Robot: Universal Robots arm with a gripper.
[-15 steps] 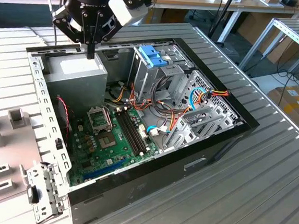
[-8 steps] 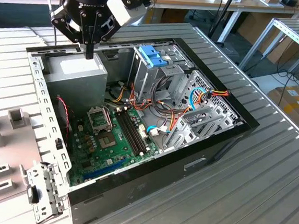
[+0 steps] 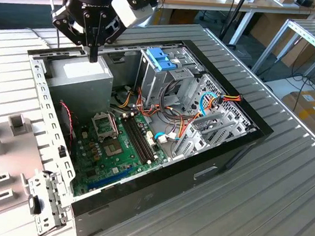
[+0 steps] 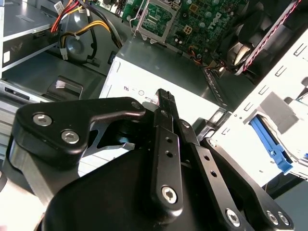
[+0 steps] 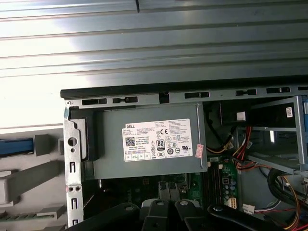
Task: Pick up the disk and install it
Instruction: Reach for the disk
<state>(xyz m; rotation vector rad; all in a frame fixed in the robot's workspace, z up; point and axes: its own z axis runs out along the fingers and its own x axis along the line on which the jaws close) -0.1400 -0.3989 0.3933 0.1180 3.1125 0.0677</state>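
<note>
The disk is in the grey fixture beside the case. My black gripper [image 3: 94, 54] hangs over the back left corner of the open computer case [image 3: 244, 139], just above the grey power-supply box [image 3: 81, 78]. Its fingers are pressed together with nothing between them. In the second wrist view the gripper [image 4: 164, 96] points at the box's white sticker [image 4: 137, 89]. The first wrist view looks straight down on the power-supply box [image 5: 149, 139]. The metal drive cage [image 3: 166, 83] with a light-blue latch [image 3: 161, 59] stands toward the exterior view's right of the gripper.
A green motherboard [image 3: 119, 148] and loose coloured cables [image 3: 202, 108] lie inside the case. Grey fixtures [image 3: 13, 125] stand outside the case on the exterior view's left. The disk sits in its blue caddy there. Ribbed metal table [image 3: 283, 195] surrounds the case.
</note>
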